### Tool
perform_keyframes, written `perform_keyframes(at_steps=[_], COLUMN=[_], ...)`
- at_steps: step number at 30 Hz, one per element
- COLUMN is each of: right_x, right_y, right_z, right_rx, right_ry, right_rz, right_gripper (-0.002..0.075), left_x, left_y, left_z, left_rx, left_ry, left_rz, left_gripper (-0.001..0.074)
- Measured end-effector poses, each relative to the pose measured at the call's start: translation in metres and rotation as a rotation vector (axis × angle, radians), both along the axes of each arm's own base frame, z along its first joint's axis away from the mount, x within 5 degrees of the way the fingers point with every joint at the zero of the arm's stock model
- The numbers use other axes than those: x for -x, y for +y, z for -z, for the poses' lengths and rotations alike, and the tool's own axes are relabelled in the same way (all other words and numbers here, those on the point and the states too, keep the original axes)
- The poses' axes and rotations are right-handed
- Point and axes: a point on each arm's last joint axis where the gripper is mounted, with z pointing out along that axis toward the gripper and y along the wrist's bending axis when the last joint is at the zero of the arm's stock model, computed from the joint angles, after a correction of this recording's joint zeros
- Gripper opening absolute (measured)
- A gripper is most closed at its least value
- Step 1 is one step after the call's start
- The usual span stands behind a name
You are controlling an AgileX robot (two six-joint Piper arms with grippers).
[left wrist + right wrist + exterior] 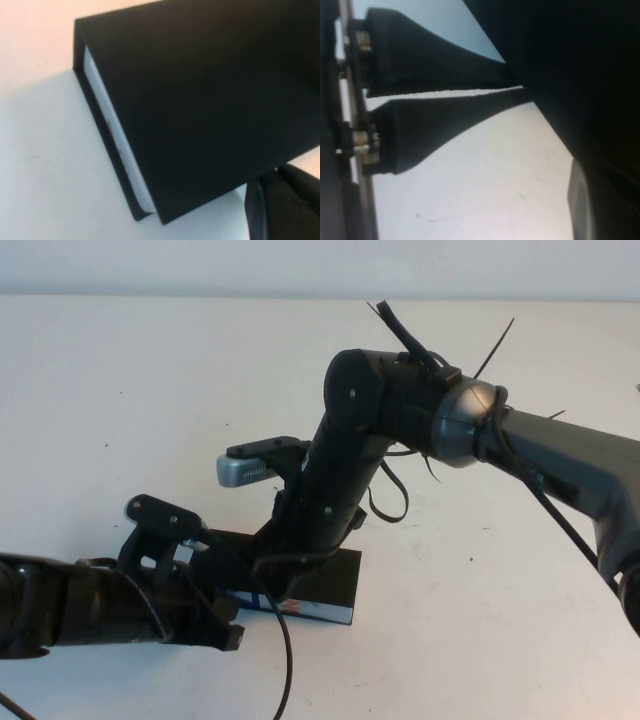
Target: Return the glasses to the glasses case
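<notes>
Item: rectangular black hinged glasses case (325,592) on white table (480,620), at 6 o'clock, closed; contents hidden.
Right gripper (512,89) shut, tips touching the case, holding nothing; left gripper (205,570) beside it at 8 o'clock, grip undeterminable. Glasses unseen. Risk: pressing could slide the case.

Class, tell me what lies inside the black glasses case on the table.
The glasses case looks closed, so its inside is hidden; no glasses show. The right gripper, shut, presses at it; the left gripper sits beside it.
</notes>
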Motion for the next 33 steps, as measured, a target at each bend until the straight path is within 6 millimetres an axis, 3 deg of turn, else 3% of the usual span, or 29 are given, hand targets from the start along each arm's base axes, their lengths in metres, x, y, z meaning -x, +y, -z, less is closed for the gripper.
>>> perform_keyframes(at_steps=[5,11,18,21,24,28,33], right_x=[0.0,0.002,0.01,0.021,0.037,0.069,0.12], right_y=[0.0,-0.008,-0.024,-0.035,-0.052,-0.084,-0.13], right_z=[0.001,-0.023,-0.073,-0.098,-0.118,-0.139,-0.15], right_rx=[0.002,0.013,0.016,-0.005,0.01,0.047,0.033], right_ry=[0.002,-0.084,-0.21,-0.251,-0.289,-0.326,-0.357], right_rz=[-0.001,-0.01,0.036,0.054,0.087,0.144,0.207], right_gripper=[-0.0011,-0.0011,-0.0011,-0.0011,-0.0011,-0.0011,-0.0011], left_x=[0.002,0.015,0.047,0.074,0.104,0.144,0.175], left_y=[0.0,0.004,0.019,0.035,0.058,0.083,0.099], left_z=[-0.005,-0.042,-0.114,-0.149,-0.169,-0.171,-0.147], left_rx=[0.001,0.048,0.123,0.188,0.229,0.3,0.347], left_ry=[0.002,-0.052,-0.294,-0.478,-0.667,-0.841,-0.934], left_rz=[0.008,0.02,0.014,-0.036,-0.142,-0.246,-0.276], left_gripper=[-0.0001,-0.0001,-0.0001,-0.0001,-0.0001,-0.0001,-0.0001])
